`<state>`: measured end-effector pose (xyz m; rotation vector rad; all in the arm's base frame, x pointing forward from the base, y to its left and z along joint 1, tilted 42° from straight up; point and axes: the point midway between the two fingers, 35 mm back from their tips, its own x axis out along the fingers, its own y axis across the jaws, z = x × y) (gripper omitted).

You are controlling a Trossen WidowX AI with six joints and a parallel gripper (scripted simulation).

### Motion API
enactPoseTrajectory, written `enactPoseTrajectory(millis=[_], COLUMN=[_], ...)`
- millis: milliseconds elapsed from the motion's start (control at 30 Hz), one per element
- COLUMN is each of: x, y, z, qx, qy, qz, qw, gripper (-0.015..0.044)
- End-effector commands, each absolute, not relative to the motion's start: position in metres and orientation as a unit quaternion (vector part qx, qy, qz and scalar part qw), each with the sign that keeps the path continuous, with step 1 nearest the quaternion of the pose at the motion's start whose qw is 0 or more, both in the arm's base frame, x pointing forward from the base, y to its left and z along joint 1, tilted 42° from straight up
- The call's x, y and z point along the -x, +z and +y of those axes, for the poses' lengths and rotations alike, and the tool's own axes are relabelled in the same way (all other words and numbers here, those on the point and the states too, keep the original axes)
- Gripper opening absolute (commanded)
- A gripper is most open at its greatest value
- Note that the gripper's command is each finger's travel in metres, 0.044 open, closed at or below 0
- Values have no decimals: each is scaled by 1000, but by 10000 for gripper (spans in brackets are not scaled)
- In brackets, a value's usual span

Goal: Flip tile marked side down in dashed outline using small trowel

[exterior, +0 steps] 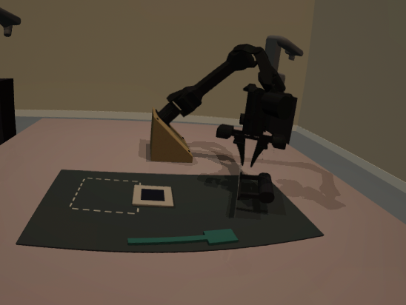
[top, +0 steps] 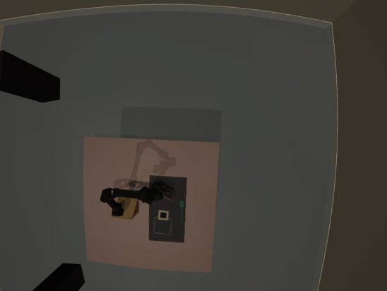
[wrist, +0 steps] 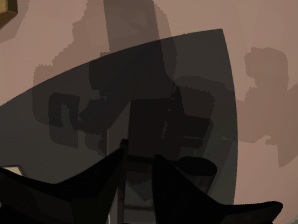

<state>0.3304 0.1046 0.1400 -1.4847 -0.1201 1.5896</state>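
Note:
The cream tile (top: 163, 215) (exterior: 152, 195) lies flat on the dark mat (top: 167, 239) (exterior: 111, 229), its dark square mark facing up. Its edge overlaps one side of the dashed outline (exterior: 75, 209); most of the tile is outside. The trowel, a thin grey blade with a black bar handle (exterior: 266, 188) (wrist: 198, 166) on two struts, stands with its blade on edge near the mat's far end from the outline. My gripper (exterior: 247, 166) (wrist: 139, 157) points down just above the trowel, its fingertips slightly apart with nothing between them. In the top view the arm partly hides the trowel.
A green spatula (top: 181, 203) (exterior: 220, 236) lies flat along the mat's long edge away from the arm's base. The wooden wedge base (top: 131, 209) (exterior: 168, 148) stands on the pink table on the opposite side of the mat. Dark arm shadows fall around the trowel.

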Motion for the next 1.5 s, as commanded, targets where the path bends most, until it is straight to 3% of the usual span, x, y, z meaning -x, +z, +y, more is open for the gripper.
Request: enactPoseTrajectory(millis=[0,800,1467], x=[-323,-304,-345], y=[132,109,174], z=[100,81,116], qx=[601,598,601], qy=[650,653,650], qz=[-48,-45,-48], qw=[463,462,463], gripper=[100,100,100])
